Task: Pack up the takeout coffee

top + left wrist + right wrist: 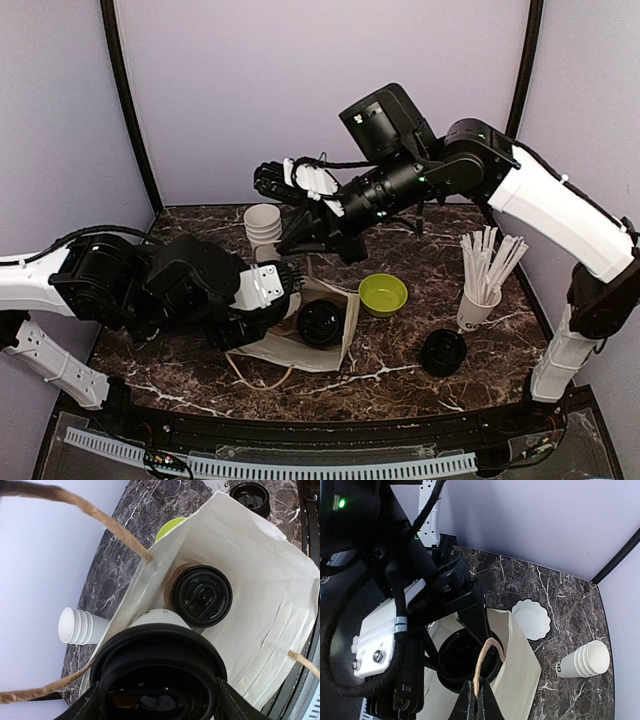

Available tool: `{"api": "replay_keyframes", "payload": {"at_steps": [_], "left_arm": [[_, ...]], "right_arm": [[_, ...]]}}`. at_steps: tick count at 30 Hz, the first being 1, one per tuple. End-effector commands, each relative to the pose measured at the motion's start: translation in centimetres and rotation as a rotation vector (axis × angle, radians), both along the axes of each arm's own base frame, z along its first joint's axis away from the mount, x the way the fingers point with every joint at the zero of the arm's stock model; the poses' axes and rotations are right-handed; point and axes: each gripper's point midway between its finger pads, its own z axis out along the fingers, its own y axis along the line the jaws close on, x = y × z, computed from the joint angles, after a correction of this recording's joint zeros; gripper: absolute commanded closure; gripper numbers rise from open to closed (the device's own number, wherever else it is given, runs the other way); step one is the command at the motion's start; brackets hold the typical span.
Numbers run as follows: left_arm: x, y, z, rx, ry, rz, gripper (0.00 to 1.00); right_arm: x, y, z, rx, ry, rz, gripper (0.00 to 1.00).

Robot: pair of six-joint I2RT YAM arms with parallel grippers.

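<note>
My left gripper is shut on a takeout coffee cup. Its fingers flank the cup's black lid at the mouth of a white paper bag. The bag lies open on the table. A second lidded coffee cup sits inside the bag and also shows in the top view. My right gripper is shut on the bag's brown rope handle and holds it up above the bag. In the top view the right gripper hangs over the bag's far edge.
A stack of empty white cups stands behind the bag. A lime-green bowl sits to the bag's right. A white cup full of sticks and a loose black lid are at the right. A white scalloped paper dish lies near the stack.
</note>
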Motion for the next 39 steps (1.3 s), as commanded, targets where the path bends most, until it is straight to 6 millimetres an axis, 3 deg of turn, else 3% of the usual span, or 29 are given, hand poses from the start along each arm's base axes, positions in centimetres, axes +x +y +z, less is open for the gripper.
{"api": "replay_keyframes", "payload": {"at_steps": [1,10,20,23,27,39], "left_arm": [[-1.0,0.6,-0.7,0.096,-0.055,-0.032,0.52],[-2.8,0.1,-2.8,0.181,-0.028,-0.164,0.53],[-1.3,0.7,-4.3,0.318,-0.158,-0.179,0.53],[-0.8,0.1,-4.4,0.318,-0.196,-0.189,0.53],[0.0,-0.6,-4.9,0.329,-0.199,-0.197,0.52],[1.6,0.0,-7.5,0.428,-0.154,-0.202,0.52]], "right_arm": [[-1.4,-0.5,0.4,0.010,0.015,0.028,1.00],[-1.8,-0.5,0.0,0.000,0.022,0.052,1.00],[-2.6,-0.9,0.4,0.006,0.030,0.089,1.00],[-3.0,-0.9,0.7,0.012,0.035,0.103,1.00],[-3.3,-0.9,0.9,0.014,0.040,0.116,1.00],[-3.7,-1.0,1.0,0.017,0.048,0.134,1.00]]}}
